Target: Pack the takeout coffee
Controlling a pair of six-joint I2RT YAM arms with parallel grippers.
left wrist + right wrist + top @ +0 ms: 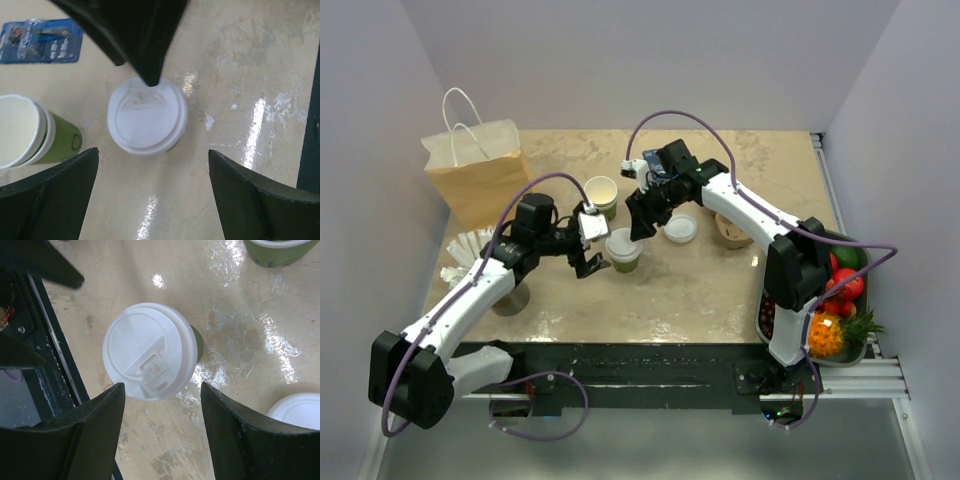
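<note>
Coffee [623, 250]: lidded, upright on worktop [720, 290], not yet packed.
Bag [480, 172]: far-left corner, well apart.
Left claw [592, 265]: apart, empty, beside coffee.
Right claw [640, 230]: apart, empty, above it.
Remaining, by judgement: grasp, bagging.

Small olive-green, white-lidded takeout coffee [623, 250], upright near the middle of the table [720, 290].
</note>
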